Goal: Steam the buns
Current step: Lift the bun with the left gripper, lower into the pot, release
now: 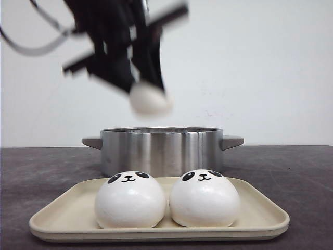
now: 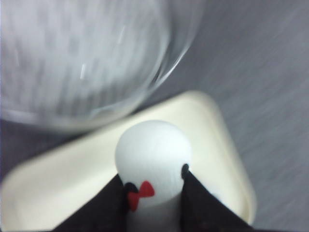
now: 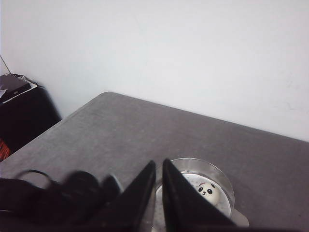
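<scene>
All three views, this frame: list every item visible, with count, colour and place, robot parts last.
Buns: four, white with black panda faces; two side by side on the tray, one inside the pot, one held above the pot.
Pot: one, silver steel, behind the tray.
Tray: one, cream, at the near table edge.
Table: one, dark grey.
Left gripper: black, shut on a bun.
Right gripper: black, shut, empty, raised over the table.

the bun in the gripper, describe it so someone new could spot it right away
Find the steel pot behind the cream tray. Above the pot, the left gripper is shut on a white panda bun. Unlike the two buns resting on the tray, it hangs in the air.
</scene>
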